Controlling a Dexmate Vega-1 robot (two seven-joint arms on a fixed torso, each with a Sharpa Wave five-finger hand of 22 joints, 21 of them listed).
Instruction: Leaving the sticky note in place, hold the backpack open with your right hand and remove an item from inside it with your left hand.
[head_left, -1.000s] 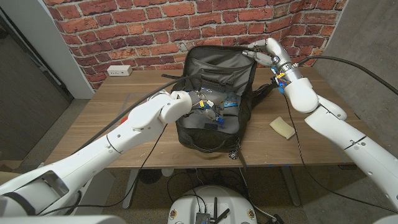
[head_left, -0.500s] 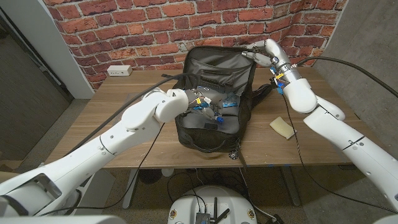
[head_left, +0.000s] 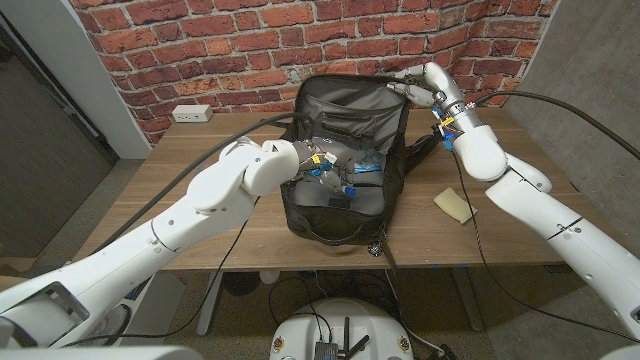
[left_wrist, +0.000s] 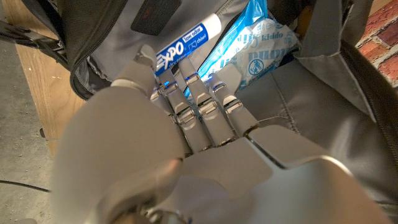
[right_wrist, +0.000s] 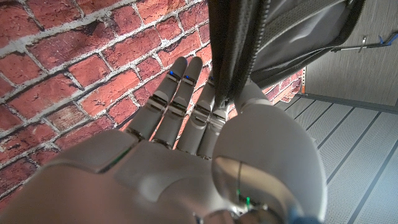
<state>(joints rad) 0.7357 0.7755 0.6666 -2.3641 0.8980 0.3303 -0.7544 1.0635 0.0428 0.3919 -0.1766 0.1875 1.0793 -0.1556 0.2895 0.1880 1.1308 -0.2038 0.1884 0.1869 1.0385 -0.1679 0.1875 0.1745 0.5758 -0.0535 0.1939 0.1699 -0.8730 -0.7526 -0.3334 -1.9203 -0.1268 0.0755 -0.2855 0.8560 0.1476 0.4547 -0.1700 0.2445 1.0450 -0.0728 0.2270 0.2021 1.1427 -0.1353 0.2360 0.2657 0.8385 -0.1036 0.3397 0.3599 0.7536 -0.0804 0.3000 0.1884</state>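
Observation:
A black backpack (head_left: 345, 190) lies open on the wooden table, its flap (head_left: 350, 100) standing up. My right hand (head_left: 415, 82) pinches the flap's top edge (right_wrist: 230, 56) between thumb and fingers and keeps it raised. My left hand (head_left: 318, 166) reaches inside the bag. There its fingertips (left_wrist: 186, 81) touch a white Expo marker (left_wrist: 189, 38) that lies next to a blue-and-white packet (left_wrist: 249, 53). Whether the fingers have closed on the marker is unclear. A yellow sticky note (head_left: 454, 205) lies on the table to the right of the bag.
A white power strip (head_left: 190, 113) sits at the table's back left, near the brick wall (head_left: 200, 40). Black cables (head_left: 480, 230) run along my right arm and over the table's front right. Bare wood (head_left: 190, 170) stretches left of the bag.
My left forearm and elbow have swung toward the left while the hand stays inside the backpack. The right hand keeps its hold on the flap.

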